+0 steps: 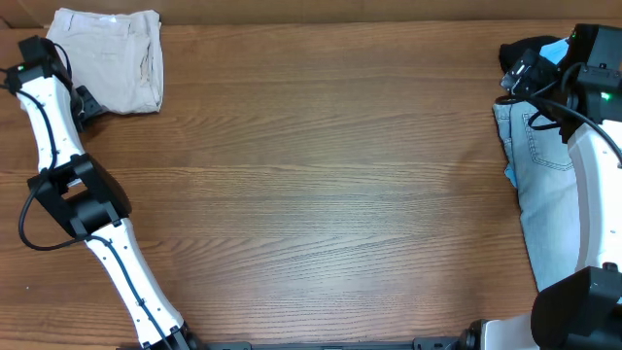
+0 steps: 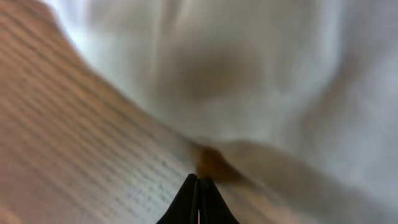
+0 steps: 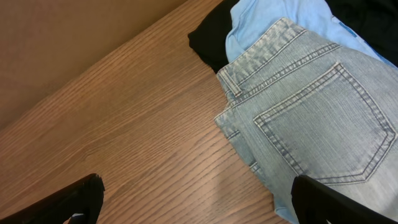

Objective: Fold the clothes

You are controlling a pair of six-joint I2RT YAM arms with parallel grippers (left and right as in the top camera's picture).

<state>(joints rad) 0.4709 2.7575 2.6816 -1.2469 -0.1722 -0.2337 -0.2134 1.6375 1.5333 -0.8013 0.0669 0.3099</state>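
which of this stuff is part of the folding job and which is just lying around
For the job: beige shorts, denim shorts, sky-blue garment, black garment.
Just lying about: nothing loose that I can see; only the wooden table under them.

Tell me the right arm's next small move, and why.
Probably lower the open right hand onto the waistband of the denim shorts and grip it. The beige shorts already lie folded beside the shut left hand, while the denim shorts lie unfolded right by the open hand.
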